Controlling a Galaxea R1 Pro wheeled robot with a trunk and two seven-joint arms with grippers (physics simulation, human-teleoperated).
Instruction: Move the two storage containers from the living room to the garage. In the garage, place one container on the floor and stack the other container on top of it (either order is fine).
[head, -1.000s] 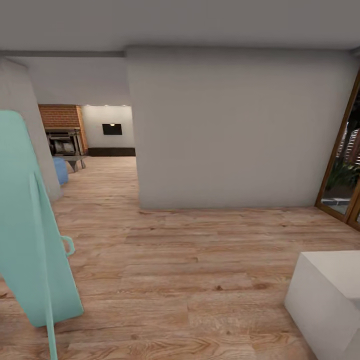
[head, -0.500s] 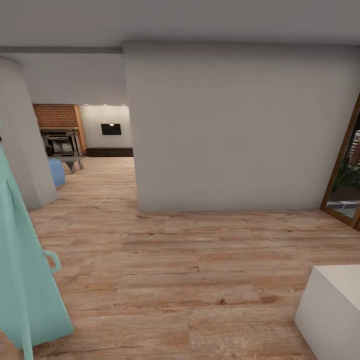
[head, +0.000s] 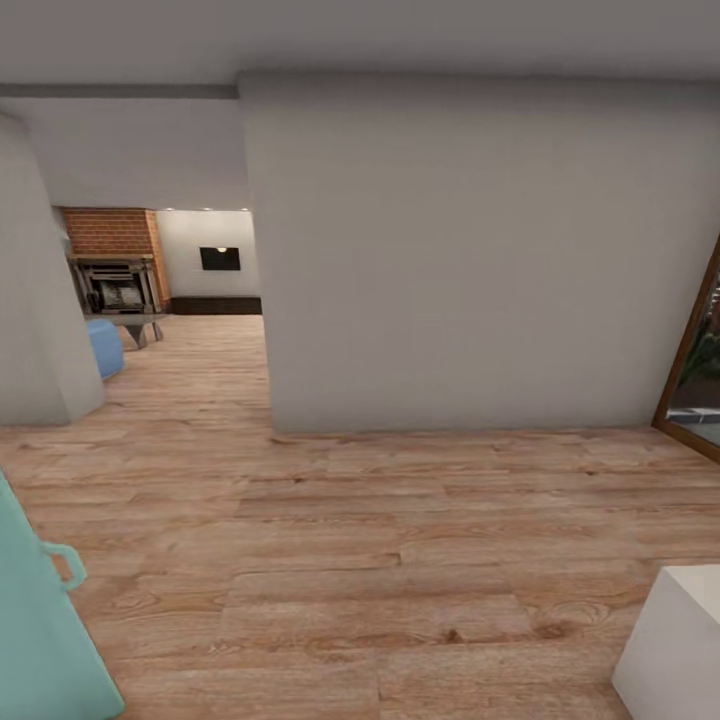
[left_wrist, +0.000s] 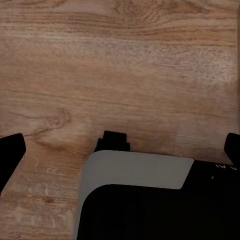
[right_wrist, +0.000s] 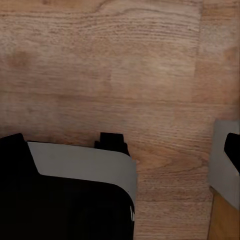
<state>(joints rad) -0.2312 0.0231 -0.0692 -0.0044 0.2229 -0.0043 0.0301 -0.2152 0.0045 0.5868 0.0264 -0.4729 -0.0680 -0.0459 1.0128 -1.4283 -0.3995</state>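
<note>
Floor: light wood plank floor (head: 400, 560) spreads wide across the near ground, running from the foreground up to the base of the wall ahead.
Wall ahead: a broad plain pale grey wall block (head: 460, 250) stands square to the viewer; its left vertical edge (head: 252, 260) marks the side of a passage.
Passage: between that edge and a pale grey pillar (head: 35, 300) at the left, a corridor of the same planks leads deeper in.
Left obstacle: a tall mint-green panel with a small loop handle (head: 45, 620) leans at the lower left edge of the head view.
Right obstacle: the corner of a white box-shaped block (head: 675, 640) sits on the planks at the lower right.
Right boundary: a brown wooden door frame with glass (head: 690, 380) closes the far right, with greenery behind it.
Living room: seen through the passage, well apart from the viewer: a red brick column (head: 110, 232), a wall-mounted black TV (head: 220, 258), a long dark wood cabinet (head: 215, 304) under it, and a rounded blue sofa end (head: 104, 346).
Wrist views: both look straight down at wood grain, each with dark gripper body and a grey housing along one edge.
Left gripper: cannot tell whether spread or closed.
Right gripper: cannot tell either.
</note>
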